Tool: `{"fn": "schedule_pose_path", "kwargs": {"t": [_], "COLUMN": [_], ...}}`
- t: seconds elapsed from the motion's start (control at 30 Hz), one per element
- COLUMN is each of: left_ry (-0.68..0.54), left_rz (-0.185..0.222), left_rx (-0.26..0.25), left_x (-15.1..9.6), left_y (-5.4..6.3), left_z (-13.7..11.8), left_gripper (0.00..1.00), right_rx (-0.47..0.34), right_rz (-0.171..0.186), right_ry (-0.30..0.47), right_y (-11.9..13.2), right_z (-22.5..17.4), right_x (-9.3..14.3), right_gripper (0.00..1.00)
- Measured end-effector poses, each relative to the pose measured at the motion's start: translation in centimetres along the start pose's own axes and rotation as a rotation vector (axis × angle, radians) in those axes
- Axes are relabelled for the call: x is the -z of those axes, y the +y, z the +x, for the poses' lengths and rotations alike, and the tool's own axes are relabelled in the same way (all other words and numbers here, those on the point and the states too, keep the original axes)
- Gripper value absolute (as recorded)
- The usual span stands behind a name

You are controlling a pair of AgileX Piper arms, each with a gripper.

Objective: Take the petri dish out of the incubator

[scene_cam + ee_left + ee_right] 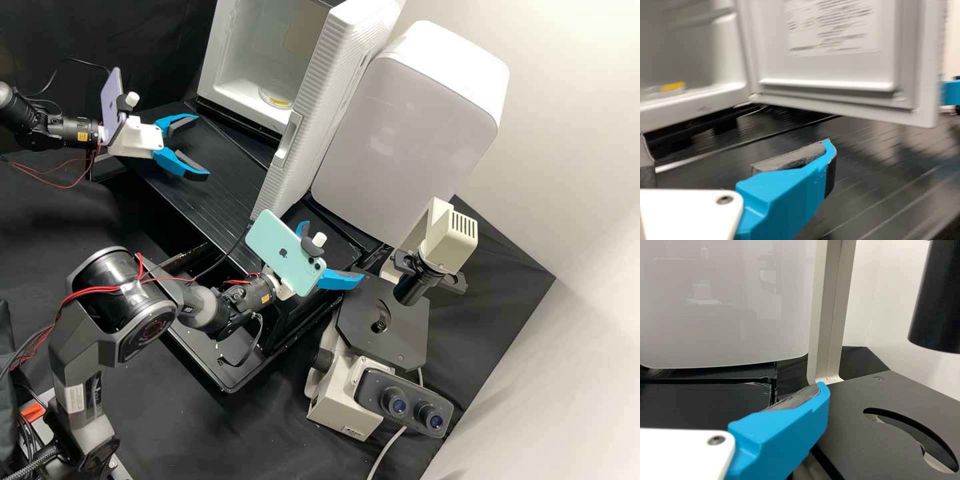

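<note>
The white incubator (247, 47) stands at the back of the bench with its door (320, 113) swung open. A petri dish (277, 100) with a yellow filling lies on the chamber floor; the left wrist view shows the petri dish (672, 86) as a yellow streak inside. My left gripper (200, 147) hovers open and empty over the black tray, in front of the chamber and to its left. My right gripper (333, 252) is open and empty beside the microscope stage (880, 415), one blue finger (790, 425) at the stage edge.
A large white housing (407, 127) stands right of the open door. The microscope (380, 347) sits at the front right, its dark lens tube (937, 295) above the stage. A ribbed black tray (213, 193) lies under both arms. The door's inner face (840, 50) hangs over the tray.
</note>
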Motion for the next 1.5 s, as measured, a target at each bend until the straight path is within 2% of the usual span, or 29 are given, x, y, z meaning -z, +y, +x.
{"fn": "schedule_pose_path", "kwargs": {"t": [0.17, 0.3, 0.4, 0.57, 0.83, 1.03, 1.27, 1.5], "left_ry": [-0.066, -0.075, -0.059, -0.039, 0.015, 0.05, 0.111, 0.167], "left_rz": [0.025, 0.038, 0.044, 0.029, 0.051, 0.056, 0.015, -0.022], "left_rx": [-0.025, -0.042, -0.03, 0.006, 0.048, 0.022, -0.029, -0.015], "left_x": [-1.0, -0.9, -0.4, 0.5, 2.0, 3.0, 4.7, 6.0], "left_y": [1.0, 1.6, 2.0, 2.2, 2.6, 4.0, 5.5, 5.7], "left_z": [1.4, 2.9, 4.3, 7.4, 11.0, 12.7, 14.0, 15.6], "left_gripper": [1.0, 1.0, 1.0, 1.0, 1.0, 1.0, 1.0, 1.0], "right_rx": [0.0, 0.0, 0.0, 0.0, 0.0, 0.0, 0.0, 0.0], "right_rz": [0.0, 0.0, 0.0, 0.0, 0.0, 0.0, 0.0, 0.0], "right_ry": [0.0, 0.0, 0.0, 0.0, 0.0, 0.0, 0.0, 0.0], "right_y": [0.0, 0.0, 0.0, 0.0, 0.0, 0.0, 0.0, 0.0], "right_z": [0.0, 0.0, 0.0, 0.0, 0.0, 0.0, 0.0, 0.0], "right_x": [0.0, 0.0, 0.0, 0.0, 0.0, 0.0, 0.0, 0.0], "right_gripper": [1.0, 1.0, 1.0, 1.0, 1.0, 1.0, 1.0, 1.0]}}
